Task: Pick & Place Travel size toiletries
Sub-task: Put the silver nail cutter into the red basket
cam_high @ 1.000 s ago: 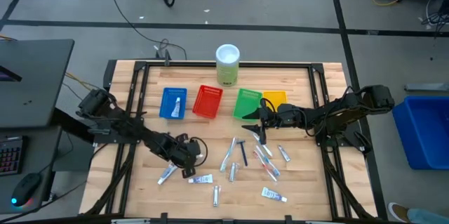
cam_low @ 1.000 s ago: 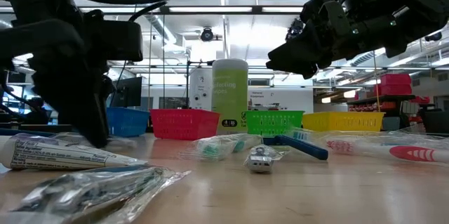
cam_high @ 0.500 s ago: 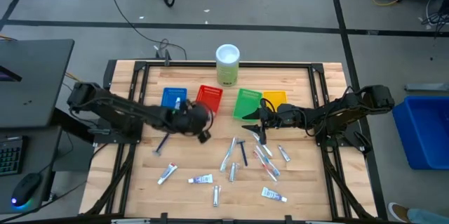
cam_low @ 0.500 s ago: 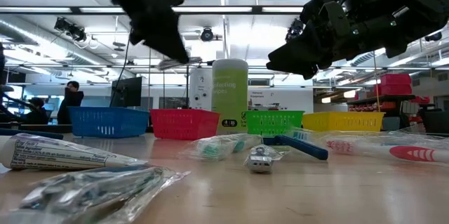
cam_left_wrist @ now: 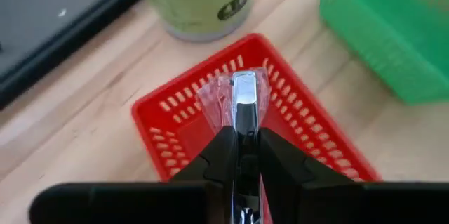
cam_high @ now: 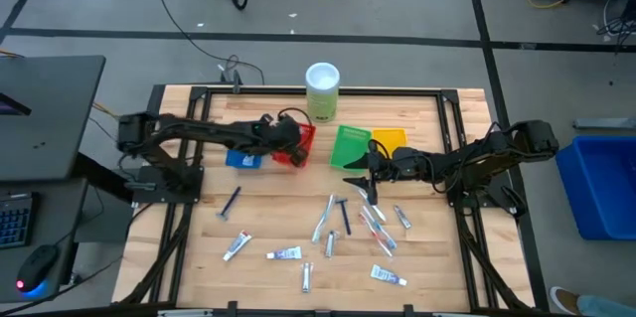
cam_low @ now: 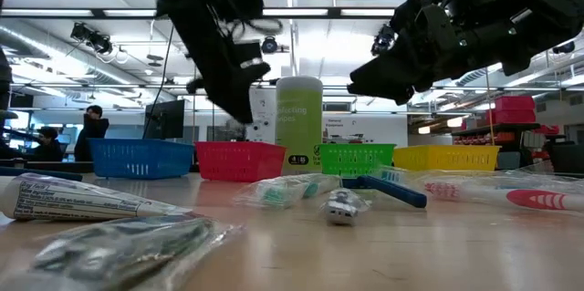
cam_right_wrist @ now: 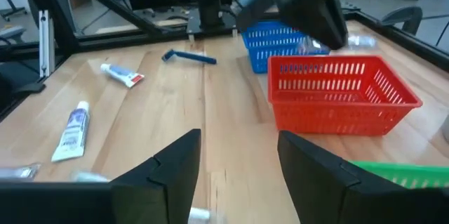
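Left gripper (cam_left_wrist: 238,155) above the red tray (cam_left_wrist: 184,120), pinching a clear-wrapped nail clipper.

Four mesh plastic trays stand in a row: blue (cam_high: 241,158), red, green (cam_high: 351,144), yellow (cam_high: 390,139), with one pale green cylinder (cam_high: 322,90) behind. Roughly a dozen toiletries lie loose on the wooden table (cam_high: 272,212): white tubes, wrapped toothbrushes, a dark razor stick (cam_high: 231,202). The right gripper (cam_right_wrist: 235,161) hovers beside the green tray, fingers spread, holding nothing.
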Controlling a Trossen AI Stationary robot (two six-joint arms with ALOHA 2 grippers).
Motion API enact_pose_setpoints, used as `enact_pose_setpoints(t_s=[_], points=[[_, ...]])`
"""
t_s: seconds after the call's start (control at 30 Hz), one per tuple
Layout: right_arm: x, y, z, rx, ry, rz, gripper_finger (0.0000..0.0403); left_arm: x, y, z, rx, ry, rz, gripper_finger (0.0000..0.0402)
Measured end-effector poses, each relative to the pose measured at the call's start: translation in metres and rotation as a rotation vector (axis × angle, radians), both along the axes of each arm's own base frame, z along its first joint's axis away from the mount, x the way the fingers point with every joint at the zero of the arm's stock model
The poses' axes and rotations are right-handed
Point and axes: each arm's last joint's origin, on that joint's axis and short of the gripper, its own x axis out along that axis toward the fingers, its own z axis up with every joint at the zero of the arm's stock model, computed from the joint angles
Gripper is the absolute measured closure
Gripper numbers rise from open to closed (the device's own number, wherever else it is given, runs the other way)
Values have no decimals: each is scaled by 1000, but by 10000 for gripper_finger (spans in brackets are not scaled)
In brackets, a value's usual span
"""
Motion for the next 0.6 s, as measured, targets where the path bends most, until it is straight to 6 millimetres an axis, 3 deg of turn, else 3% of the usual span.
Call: enact_pose_setpoints(t_s=[0.3, 0.6], points=[[0, -1, -5, -6, 32, -18, 203, 9, 30, -50, -127, 95, 24, 340], [0, -3, -5, -5, 38, -29, 212, 10, 32, -59, -171, 100, 24, 298]])
